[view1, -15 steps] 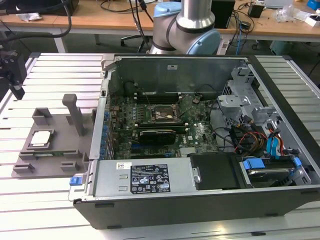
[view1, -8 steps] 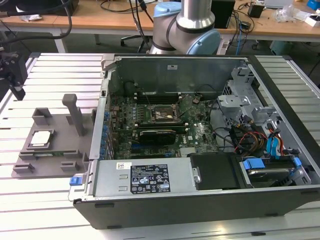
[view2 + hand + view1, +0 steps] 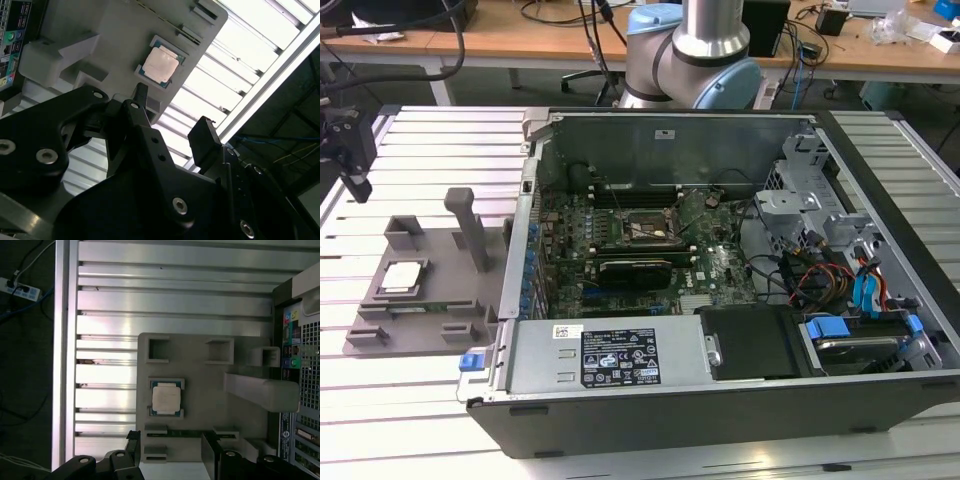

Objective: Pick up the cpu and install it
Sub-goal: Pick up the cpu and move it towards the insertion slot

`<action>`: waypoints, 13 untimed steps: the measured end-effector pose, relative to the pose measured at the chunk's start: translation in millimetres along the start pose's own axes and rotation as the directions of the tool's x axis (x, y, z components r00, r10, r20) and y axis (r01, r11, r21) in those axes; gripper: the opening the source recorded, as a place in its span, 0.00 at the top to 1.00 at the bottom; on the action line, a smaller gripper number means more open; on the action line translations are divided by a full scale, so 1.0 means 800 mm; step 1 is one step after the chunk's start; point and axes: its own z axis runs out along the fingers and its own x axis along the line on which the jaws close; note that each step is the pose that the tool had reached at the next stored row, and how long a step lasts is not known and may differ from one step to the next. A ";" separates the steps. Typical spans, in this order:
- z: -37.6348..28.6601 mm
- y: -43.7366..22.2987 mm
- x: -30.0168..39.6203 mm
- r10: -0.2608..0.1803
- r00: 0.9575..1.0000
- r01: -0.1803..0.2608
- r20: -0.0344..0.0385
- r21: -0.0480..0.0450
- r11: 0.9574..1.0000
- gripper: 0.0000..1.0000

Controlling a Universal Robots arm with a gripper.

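Observation:
The cpu (image 3: pixel 401 277) is a small silvery square lying flat in a recess of the grey fixture tray (image 3: pixel 440 300), at the exterior view's left. Both wrist views look down on the cpu (image 3: pixel 160 66) (image 3: pixel 166 398). My gripper (image 3: pixel 352 165) hangs above the slatted table, off the tray's far left corner and apart from the chip. Its black fingers (image 3: pixel 140 100) stand apart with nothing between them, so the gripper (image 3: pixel 172 120) (image 3: pixel 170 447) is open. Inside the open computer case, the dark socket frame (image 3: pixel 642 228) sits on the motherboard.
An upright post (image 3: pixel 470 228) rises from the tray beside the cpu. The case wall (image 3: pixel 520 250) stands right next to the tray. Cables and drive cages (image 3: pixel 840 270) fill the case's right side. Desks and the arm's base (image 3: pixel 690 50) are behind.

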 end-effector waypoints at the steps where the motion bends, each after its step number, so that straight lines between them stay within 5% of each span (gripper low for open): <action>1: 0.0007 0.0000 -0.0001 0.000 1.000 0.000 0.000 0.000 1.000 0.40; 13: 0.0078 0.0001 -0.0015 0.000 1.000 0.000 0.000 0.000 1.000 0.40</action>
